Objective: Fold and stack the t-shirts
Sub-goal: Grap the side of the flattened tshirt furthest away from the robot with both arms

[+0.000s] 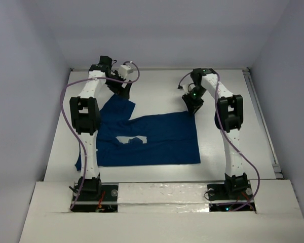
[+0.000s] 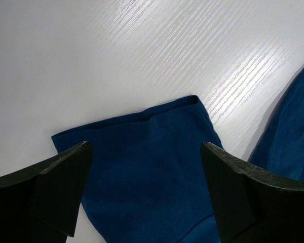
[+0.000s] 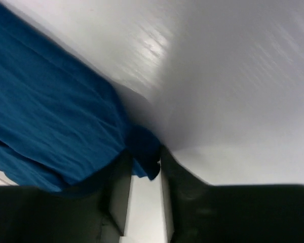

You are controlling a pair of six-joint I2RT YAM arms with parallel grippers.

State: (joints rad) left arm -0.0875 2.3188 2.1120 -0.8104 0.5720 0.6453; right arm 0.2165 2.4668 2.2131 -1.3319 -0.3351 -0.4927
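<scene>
Hovering at about 11 o'clock from the shirt's centre in the top view, the left hand [image 1: 123, 90] was wide open and held nothing; the left wrist view showed its two dark fingers [image 2: 61, 177] straddling the sleeve [image 2: 142, 147], above the cloth and apparently not touching it. The t-shirt [image 1: 157, 142] lay flat on the white table [image 1: 162, 86], mid-left, with its long axis running 9 to 3 o'clock, the small light graphic [image 1: 131, 139] near the 9 o'clock end and the straight hem edge at the 3 o'clock end. That sleeve stuck out toward 12 o'clock, just at 6 o'clock of the left hand. The right hand [image 3: 146, 192] was down at the hem's far corner [image 3: 144, 147], roughly 2 o'clock from the shirt's centre. Its fingers stood partway apart with the corner sitting in the gap between them; whether the cloth was actually pinched I could not tell from the right wrist view. Key relation: both hands sat along the shirt's far 12 o'clock edge, each nearest its own end, with the cloth spreading toward 6 o'clock from them. Likely next call: secure both far points, then carry that edge toward 6 o'clock across the long axis. Risk: the left side had no grip yet, so a pull by the right hand alone would probably skew the fold.
</scene>
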